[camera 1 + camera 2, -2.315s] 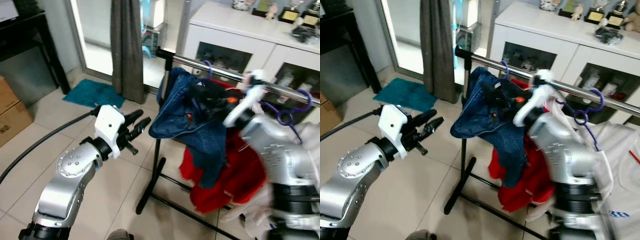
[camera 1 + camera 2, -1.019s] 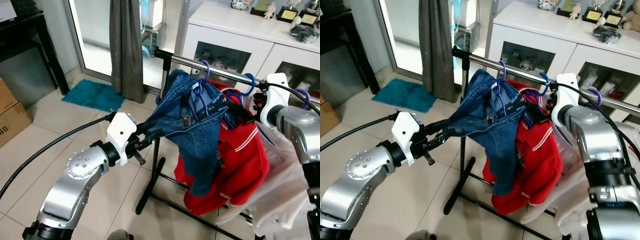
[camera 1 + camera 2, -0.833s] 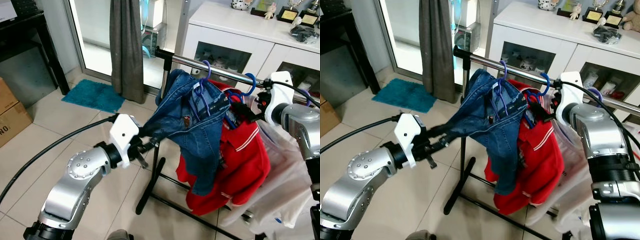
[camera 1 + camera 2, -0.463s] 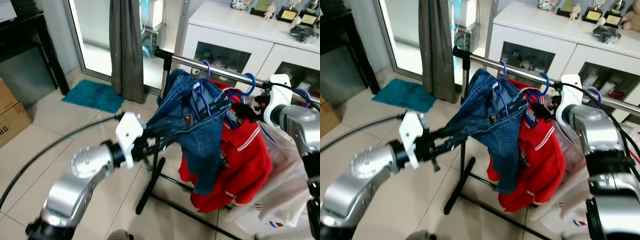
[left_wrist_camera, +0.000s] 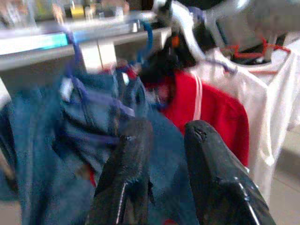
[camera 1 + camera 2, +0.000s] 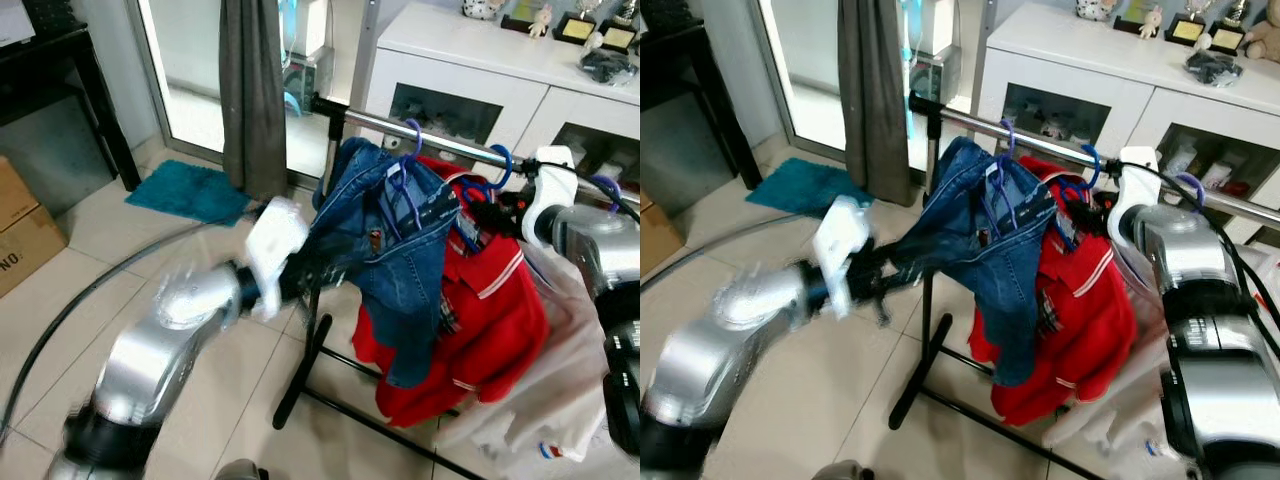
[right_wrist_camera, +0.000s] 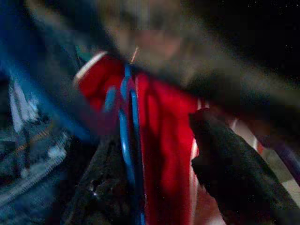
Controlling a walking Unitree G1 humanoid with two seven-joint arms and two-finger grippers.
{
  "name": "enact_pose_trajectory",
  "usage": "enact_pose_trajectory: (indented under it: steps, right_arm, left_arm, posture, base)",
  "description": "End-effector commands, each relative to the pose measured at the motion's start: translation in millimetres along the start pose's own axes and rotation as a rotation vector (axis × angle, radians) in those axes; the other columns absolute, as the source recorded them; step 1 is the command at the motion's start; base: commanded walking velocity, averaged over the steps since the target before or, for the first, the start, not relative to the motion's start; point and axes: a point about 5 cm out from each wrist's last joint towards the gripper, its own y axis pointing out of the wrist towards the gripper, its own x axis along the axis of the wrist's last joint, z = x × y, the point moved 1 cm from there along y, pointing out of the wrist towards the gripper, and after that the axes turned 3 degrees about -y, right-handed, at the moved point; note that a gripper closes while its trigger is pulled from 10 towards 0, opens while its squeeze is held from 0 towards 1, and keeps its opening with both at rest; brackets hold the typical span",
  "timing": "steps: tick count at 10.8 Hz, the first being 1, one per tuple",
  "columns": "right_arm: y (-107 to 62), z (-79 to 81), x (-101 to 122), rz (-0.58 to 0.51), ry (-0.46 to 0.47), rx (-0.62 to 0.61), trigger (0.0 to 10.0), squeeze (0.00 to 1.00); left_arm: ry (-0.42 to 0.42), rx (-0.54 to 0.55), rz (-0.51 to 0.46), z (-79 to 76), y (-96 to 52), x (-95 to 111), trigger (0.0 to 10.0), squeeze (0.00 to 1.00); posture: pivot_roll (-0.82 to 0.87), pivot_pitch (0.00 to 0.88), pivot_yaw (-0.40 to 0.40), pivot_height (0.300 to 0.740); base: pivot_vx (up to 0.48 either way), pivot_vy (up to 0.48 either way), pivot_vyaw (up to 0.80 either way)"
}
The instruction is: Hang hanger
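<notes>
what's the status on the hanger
Right gripper open around blue hanger, hooked on rail. Left gripper open, at jeans. Nothing blocking.

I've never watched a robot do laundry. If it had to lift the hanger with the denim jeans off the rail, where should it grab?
Probably the purple hanger's neck just under its hook, coming from the front: there the plastic is bare, above the jeans, and the rail blocks a reach from behind.

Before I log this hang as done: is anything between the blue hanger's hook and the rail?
Nothing visible. The blue hanger with the red shirt already hooks over the rail, beside the jeans. The right gripper is at the hanger's neck.
</notes>
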Motion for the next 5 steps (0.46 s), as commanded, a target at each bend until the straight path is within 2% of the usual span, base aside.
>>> enact_pose_trajectory:
  steps: [1, 2, 5]
  right_arm:
    - [-0.5, -5.2, -3.8, 0.011, 0.012, -0.019, 0.0, 0.0]
    - [1.5, -5.1, -4.6, 0.015, 0.043, -0.016, 0.0, 0.0]
    - [3.4, -5.4, -10.3, 0.035, 0.095, 0.001, 0.0, 0.0]
  left_arm:
    - [-0.001, -0.016, 0.019, -2.5, 3.7, 0.8, 10.0, 0.0]
    - [0.015, -0.044, 0.016, -3.3, 8.5, 8.8, 10.0, 0.0]
    - [0.006, -0.073, 0.032, -8.1, 11.8, 8.8, 10.0, 0.0]
  posture:
    - [0.03, 0.0, -0.034, 0.74]
    - [0.03, 0.0, -0.029, 0.74]
    - [0.03, 0.0, -0.024, 0.74]
  base:
    - [0.0, 0.0, 0.0]
    - [0.0, 0.0, 0.0]
    - [0.0, 0.0, 0.0]
